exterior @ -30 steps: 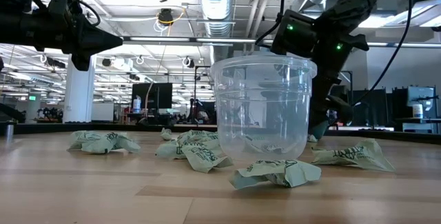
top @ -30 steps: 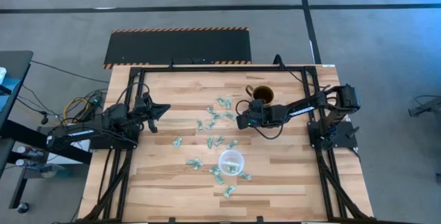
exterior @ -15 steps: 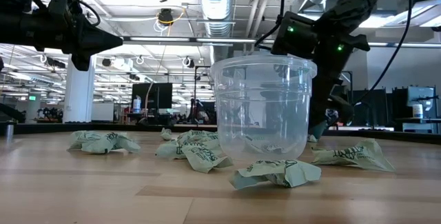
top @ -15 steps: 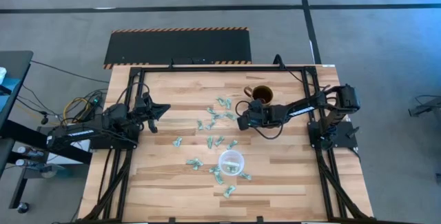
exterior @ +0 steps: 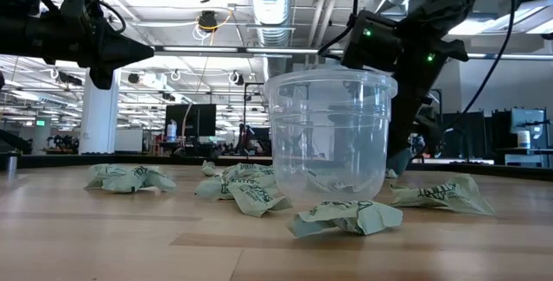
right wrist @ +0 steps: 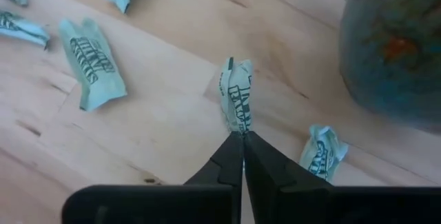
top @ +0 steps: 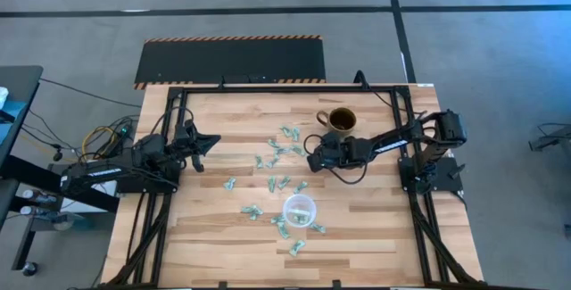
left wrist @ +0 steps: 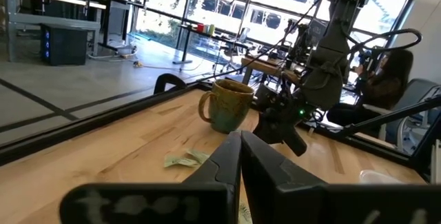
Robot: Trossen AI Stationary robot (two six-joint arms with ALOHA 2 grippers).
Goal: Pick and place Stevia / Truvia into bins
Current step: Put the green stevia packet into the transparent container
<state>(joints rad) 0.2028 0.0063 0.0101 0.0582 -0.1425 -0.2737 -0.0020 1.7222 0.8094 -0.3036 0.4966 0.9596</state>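
Grasp stage: the right gripper [right wrist: 241, 136] is closed on one end of a Stevia sachet [right wrist: 236, 103], pinched edge-on so it can be lifted; other sachets [right wrist: 93, 60] lie beside the jaws, the brown mug [right wrist: 396, 45] beyond. The clear cup [top: 299, 210] stands well apart. The left gripper [left wrist: 240, 148] is parked shut, holding nothing.

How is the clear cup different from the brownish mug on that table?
The clear cup is see-through plastic without a handle; the mug is opaque brownish-green with a handle. The clear cup stands among the scattered sachets toward the table's near side, whereas the mug stands farther back, close to the right claw. The clear cup already holds sachets; the mug looks dark inside. Both stand upright on the wooden table.
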